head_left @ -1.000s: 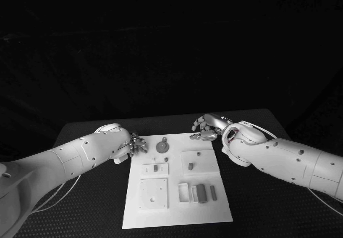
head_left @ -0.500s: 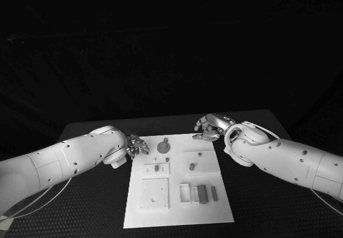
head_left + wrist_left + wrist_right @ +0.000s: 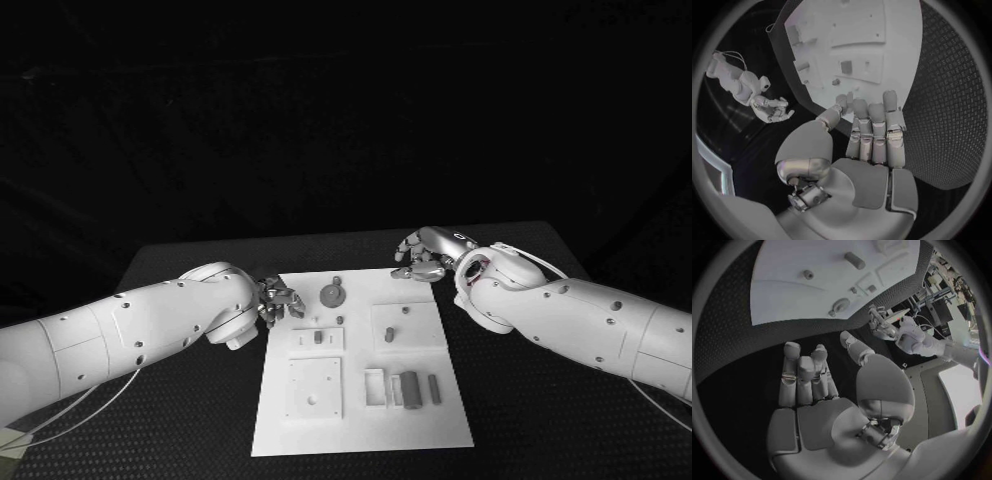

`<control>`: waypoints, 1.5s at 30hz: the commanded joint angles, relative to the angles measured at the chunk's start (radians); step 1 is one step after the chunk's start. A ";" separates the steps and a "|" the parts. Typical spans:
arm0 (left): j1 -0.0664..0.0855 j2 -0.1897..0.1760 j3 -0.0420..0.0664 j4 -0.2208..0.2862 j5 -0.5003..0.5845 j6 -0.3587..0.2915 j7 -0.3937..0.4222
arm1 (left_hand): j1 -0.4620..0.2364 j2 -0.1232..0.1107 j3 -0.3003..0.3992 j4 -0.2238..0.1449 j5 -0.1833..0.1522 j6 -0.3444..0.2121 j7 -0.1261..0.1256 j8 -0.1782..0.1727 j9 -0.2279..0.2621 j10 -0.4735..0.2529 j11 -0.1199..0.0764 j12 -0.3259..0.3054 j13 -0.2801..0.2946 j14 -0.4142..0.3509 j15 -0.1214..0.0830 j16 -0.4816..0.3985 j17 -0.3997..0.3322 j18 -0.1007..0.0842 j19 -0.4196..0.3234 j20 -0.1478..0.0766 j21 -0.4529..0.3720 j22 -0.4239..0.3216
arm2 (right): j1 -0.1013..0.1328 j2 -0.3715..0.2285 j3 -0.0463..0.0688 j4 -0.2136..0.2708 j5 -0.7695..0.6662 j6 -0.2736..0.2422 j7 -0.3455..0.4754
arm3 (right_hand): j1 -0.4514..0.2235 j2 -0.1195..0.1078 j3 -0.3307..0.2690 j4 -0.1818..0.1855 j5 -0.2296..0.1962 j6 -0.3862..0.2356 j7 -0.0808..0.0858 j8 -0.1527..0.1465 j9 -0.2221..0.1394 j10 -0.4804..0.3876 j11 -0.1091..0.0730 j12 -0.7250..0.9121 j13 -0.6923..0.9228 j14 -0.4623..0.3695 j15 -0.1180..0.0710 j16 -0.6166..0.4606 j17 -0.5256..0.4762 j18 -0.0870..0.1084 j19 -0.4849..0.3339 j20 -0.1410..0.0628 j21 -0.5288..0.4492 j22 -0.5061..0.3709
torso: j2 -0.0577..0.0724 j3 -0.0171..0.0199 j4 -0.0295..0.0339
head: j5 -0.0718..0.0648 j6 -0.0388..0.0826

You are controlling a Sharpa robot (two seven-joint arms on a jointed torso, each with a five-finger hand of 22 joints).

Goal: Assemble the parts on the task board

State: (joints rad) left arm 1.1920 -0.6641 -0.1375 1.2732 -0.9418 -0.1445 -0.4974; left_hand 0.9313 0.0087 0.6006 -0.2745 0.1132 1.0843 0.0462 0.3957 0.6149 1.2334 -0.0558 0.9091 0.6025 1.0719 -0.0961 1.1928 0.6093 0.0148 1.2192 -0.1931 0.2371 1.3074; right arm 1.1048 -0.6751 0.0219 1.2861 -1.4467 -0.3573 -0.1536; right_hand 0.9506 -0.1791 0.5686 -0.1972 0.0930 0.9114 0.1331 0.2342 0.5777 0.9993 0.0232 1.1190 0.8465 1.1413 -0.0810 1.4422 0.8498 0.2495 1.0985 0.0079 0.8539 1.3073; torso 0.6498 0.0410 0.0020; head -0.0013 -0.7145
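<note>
Board: flat white rectangular plate, mid-table, on a black dimpled mat. Small grey parts on it: a rounded disc near the far edge, short pegs and blocks toward the near end. Left hand empty, fingers curled and mostly closed, just beside the board's far left corner. Right hand empty, fingers loosely spread, at the far right corner.

One overhead camera, two wrist fisheyes.
The head view looks down on the flat white rectangular task board; each wrist view, close behind its palm, shares that board.
</note>
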 commanded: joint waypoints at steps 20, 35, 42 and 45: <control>-0.019 -0.002 -0.062 0.036 -0.050 -0.028 -0.023 | 0.035 0.021 0.014 -0.008 0.016 0.013 -0.003 0.005 0.025 0.016 -0.010 0.005 -0.004 0.012 -0.002 0.005 -0.004 -0.010 0.008 -0.002 0.005 0.021 | 0.000 0.000 0.001 0.001 0.000 0.004 0.002 | -0.002 -0.005 -0.001 0.009 -0.003 0.000 0.006 -0.006 0.002 -0.005 0.003 0.003 -0.002 -0.006 0.000 -0.002 -0.002 0.012 -0.006 -0.003 -0.006 0.015 | 0.002 0.0000 -0.0005 | 0.002 -0.010; -0.027 0.006 -0.075 0.029 -0.059 -0.038 -0.023 | 0.033 0.020 0.014 -0.009 0.023 0.014 -0.003 0.005 0.026 0.017 -0.010 0.005 -0.005 0.013 -0.002 0.004 -0.005 -0.010 0.008 -0.002 0.005 0.021 | 0.000 -0.002 0.001 0.000 0.002 0.006 0.003 | -0.003 -0.005 -0.001 0.010 -0.003 0.000 0.006 -0.006 0.002 -0.005 0.003 0.003 -0.002 -0.006 0.000 -0.002 -0.002 0.012 -0.006 -0.003 -0.006 0.015 | 0.002 0.0006 -0.0017 | 0.002 -0.012; -0.028 0.006 -0.075 0.026 -0.071 -0.038 -0.020 | 0.032 0.020 0.013 -0.008 0.023 0.013 -0.003 0.004 0.027 0.017 -0.010 0.004 -0.005 0.013 -0.002 0.004 -0.006 -0.010 0.008 -0.002 0.005 0.021 | 0.000 -0.002 0.001 0.000 0.002 0.007 0.004 | -0.004 -0.005 -0.001 0.012 -0.003 0.000 0.006 -0.006 0.002 -0.005 0.003 0.003 -0.002 -0.006 0.000 -0.002 -0.002 0.012 -0.006 -0.003 -0.006 0.015 | 0.002 0.0003 -0.0016 | 0.001 -0.013; -0.028 0.006 -0.075 0.024 -0.071 -0.034 -0.021 | 0.032 0.020 0.013 -0.008 0.022 0.013 -0.003 0.004 0.027 0.017 -0.010 0.004 -0.005 0.013 -0.002 0.004 -0.006 -0.011 0.008 -0.002 0.005 0.021 | 0.000 -0.002 0.001 0.000 0.002 0.007 0.004 | -0.004 -0.005 -0.001 0.012 -0.003 0.000 0.006 -0.006 0.002 -0.005 0.003 0.003 -0.003 -0.006 0.000 -0.002 -0.002 0.012 -0.006 -0.003 -0.006 0.015 | 0.002 0.0010 -0.0019 | 0.000 -0.013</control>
State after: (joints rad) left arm 1.1647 -0.6596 -0.2123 1.2986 -1.0010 -0.1748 -0.5197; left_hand 0.9357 0.0044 0.6002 -0.2749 0.1304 1.0913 0.0462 0.3972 0.6148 1.2402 -0.0555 0.9091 0.5982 1.0769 -0.0975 1.1926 0.6049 0.0147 1.2203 -0.1941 0.2370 1.3078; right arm 1.1047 -0.6771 0.0219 1.2853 -1.4431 -0.3570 -0.1537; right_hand 0.9506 -0.1791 0.5686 -0.1916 0.0930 0.9129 0.1316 0.2342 0.5781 0.9993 0.0232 1.1190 0.8449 1.1413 -0.0810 1.4423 0.8489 0.2495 1.0985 0.0079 0.8539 1.3079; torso 0.6521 0.0416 0.0003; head -0.0007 -0.7276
